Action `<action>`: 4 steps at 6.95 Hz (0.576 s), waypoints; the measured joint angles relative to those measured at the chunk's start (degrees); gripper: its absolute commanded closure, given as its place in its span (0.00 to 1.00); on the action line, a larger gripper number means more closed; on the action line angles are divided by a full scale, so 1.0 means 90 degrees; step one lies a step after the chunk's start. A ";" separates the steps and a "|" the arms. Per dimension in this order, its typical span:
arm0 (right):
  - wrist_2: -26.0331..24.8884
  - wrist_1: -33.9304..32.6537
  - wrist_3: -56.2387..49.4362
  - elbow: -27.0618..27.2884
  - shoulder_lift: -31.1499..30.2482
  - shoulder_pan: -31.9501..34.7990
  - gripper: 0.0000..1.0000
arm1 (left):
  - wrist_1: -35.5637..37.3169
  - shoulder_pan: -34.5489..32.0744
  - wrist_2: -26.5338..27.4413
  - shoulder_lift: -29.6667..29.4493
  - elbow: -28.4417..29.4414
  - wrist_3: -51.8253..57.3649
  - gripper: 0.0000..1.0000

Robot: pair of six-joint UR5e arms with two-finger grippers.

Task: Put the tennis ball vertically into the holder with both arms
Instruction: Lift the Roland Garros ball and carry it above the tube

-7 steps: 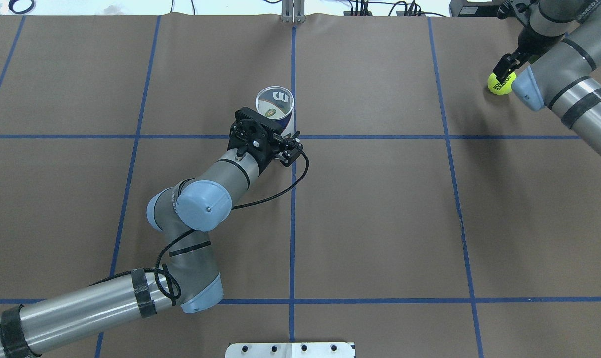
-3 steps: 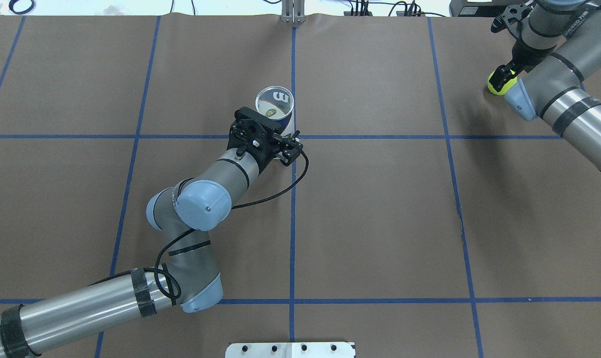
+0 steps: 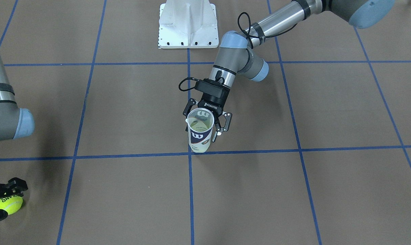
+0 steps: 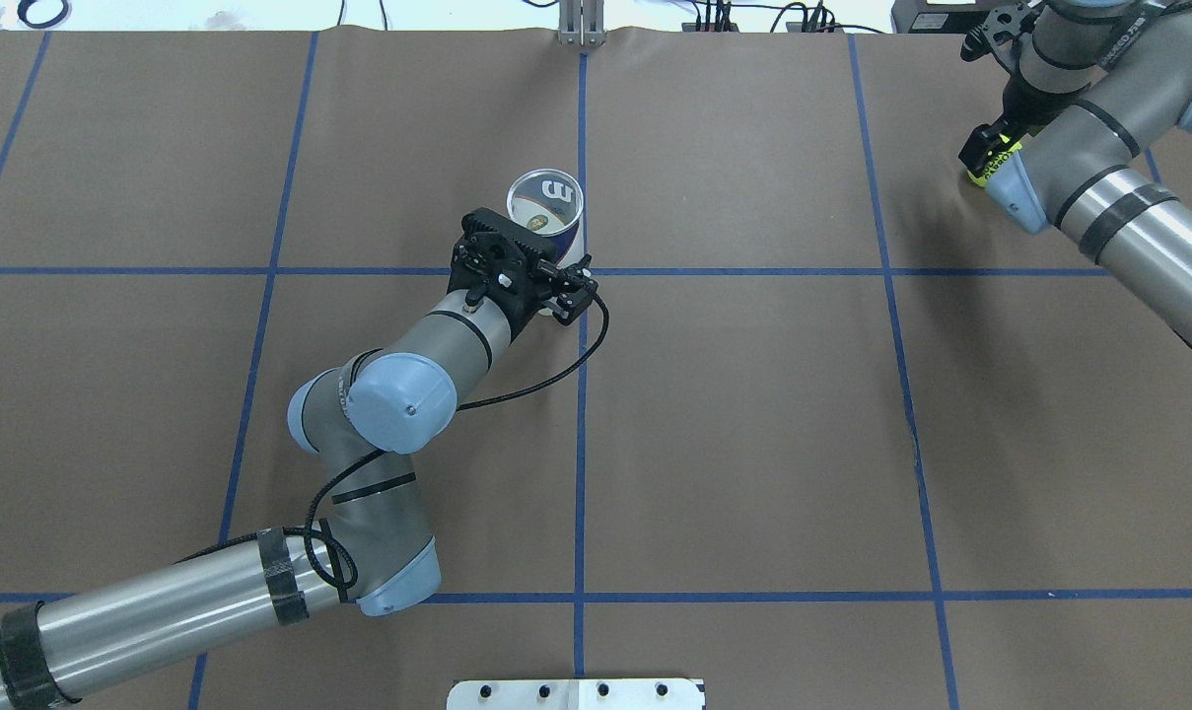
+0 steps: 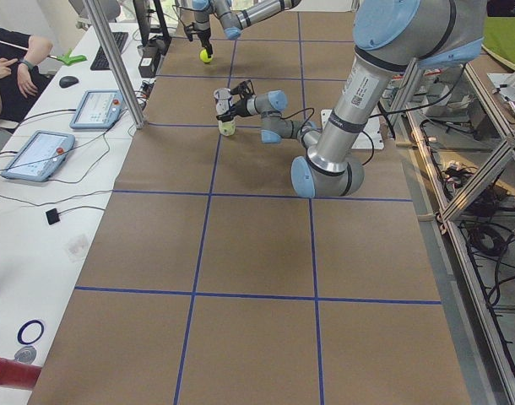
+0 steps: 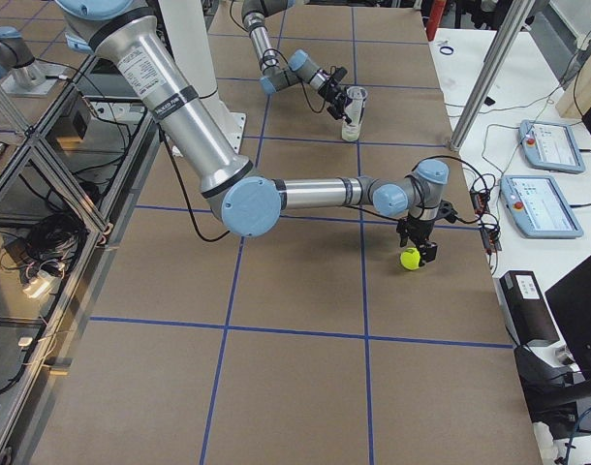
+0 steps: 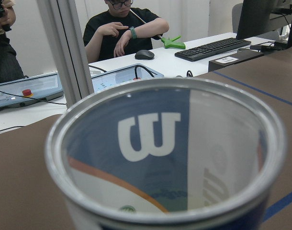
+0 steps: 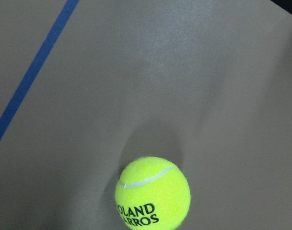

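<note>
The holder [image 3: 200, 136], a clear tube with a navy-and-white "W" label, stands upright near the table's middle [image 4: 544, 200]. Its open rim fills the left wrist view [image 7: 165, 153]. My left gripper [image 3: 202, 131] is level with it, open, one finger on each side of the tube. The yellow tennis ball [image 3: 9, 205] lies on the brown table at the far right corner [image 4: 983, 170]. It shows low in the right wrist view [image 8: 153, 194]. My right gripper [image 3: 4, 201] hangs over the ball, open, with a finger on each side.
The white metal base [image 3: 187, 25] stands at the robot's edge of the table. Blue tape lines [image 4: 581, 444] divide the brown cover into squares. Tablets [image 6: 543, 145] and an operator [image 7: 122, 28] are beyond the far edge.
My right wrist has come down over the ball, now mostly hiding it from overhead. My left arm has barely moved. The tube and the ball have not moved.
</note>
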 measured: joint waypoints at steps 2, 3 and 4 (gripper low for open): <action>-0.0028 0.0260 0.0034 -0.0328 0.0118 -0.0030 0.25 | 0.0003 -0.0006 0.0000 0.0002 0.0003 0.0000 0.01; -0.0034 0.0330 0.0045 -0.0400 0.0125 -0.0037 0.74 | 0.0007 -0.0006 0.0000 0.0000 0.0003 0.0000 0.01; -0.0037 0.0355 0.0053 -0.0421 0.0125 -0.0041 1.00 | 0.0007 -0.0002 0.0000 -0.0003 0.0003 0.0000 0.01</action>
